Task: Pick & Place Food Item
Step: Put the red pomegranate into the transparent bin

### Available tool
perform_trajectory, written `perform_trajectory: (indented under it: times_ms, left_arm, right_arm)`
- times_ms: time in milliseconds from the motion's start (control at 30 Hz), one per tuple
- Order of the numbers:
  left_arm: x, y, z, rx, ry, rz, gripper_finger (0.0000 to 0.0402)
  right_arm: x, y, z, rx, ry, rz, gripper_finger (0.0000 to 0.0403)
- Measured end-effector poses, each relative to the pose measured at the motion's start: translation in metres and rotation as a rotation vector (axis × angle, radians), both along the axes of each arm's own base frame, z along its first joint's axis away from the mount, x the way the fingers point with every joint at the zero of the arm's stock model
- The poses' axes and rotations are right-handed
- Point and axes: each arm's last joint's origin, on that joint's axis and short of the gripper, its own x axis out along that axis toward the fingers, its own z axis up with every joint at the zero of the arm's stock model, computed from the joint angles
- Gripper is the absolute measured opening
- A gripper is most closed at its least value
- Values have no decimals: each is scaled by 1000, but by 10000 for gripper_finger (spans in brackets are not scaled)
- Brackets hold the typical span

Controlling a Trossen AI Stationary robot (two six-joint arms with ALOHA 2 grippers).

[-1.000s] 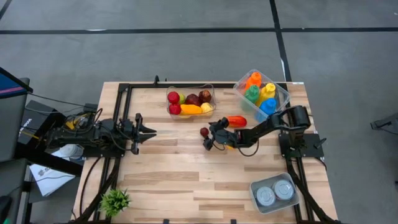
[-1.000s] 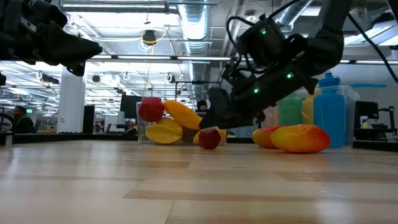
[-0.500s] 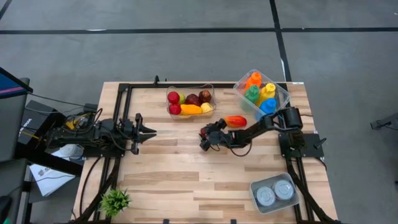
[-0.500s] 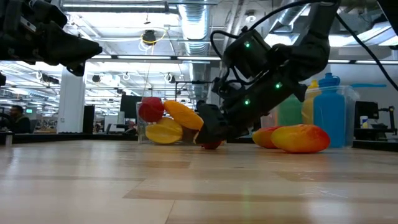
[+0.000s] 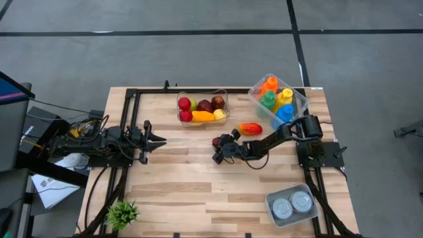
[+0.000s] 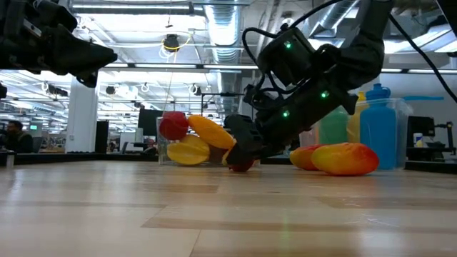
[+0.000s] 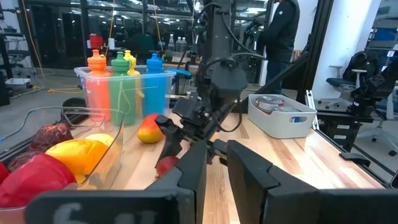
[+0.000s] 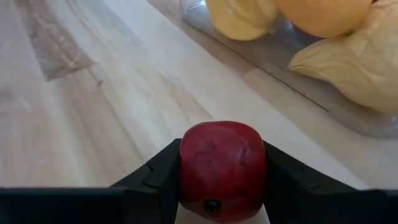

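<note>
A small dark red fruit (image 8: pixel 222 163) lies on the wooden table, near its middle (image 5: pixel 216 141). My right gripper (image 5: pixel 218 149) reaches in from the table's right, tipped downward, and is shut on this fruit. In the low view the fruit (image 6: pixel 241 165) shows under the dark fingers, with its underside on the table top. My left gripper (image 5: pixel 160 139) waits level at the table's left, with its fingers nearly together and nothing between them (image 7: pixel 216 168). My right gripper pinches the red fruit between its two fingers, one on each opposite side (image 8: pixel 184 163). The fingers slant down from the table's right side. The fruit rests on the table.
A clear bin (image 5: pixel 223 99) of fruit stands at the far middle, just beyond the gripper. An orange-red fruit (image 5: pixel 250 128) lies to the right of it. A bin of coloured bottles (image 5: pixel 299 100) stands far right, a tray (image 5: pixel 272 198) of cans near right, and a small plant (image 5: pixel 122 213) near left.
My right gripper has moved toward the table's left and sunk lower, coming over the red fruit. Its fingers have closed in from wide apart onto the fruit's sides. The fruit has stayed on the table.
</note>
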Motion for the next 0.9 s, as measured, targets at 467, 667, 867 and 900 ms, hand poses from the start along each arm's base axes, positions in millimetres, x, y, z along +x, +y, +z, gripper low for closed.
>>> perform_trajectory:
  times_ms: [467,667,867,900]
  left_arm:
    - [0,0,0,0,-2,0,53]
    - [0,0,1,0,-11,1,53]
    - [0,0,2,0,-26,1,53]
    - [0,0,2,0,-27,1,53]
  right_arm:
    - [-10,45,82,-23,-213,160,169]
    - [-28,78,133,-53,-378,293,168]
    - [-47,113,165,-91,-532,424,175]
    - [-49,118,167,-99,-550,443,172]
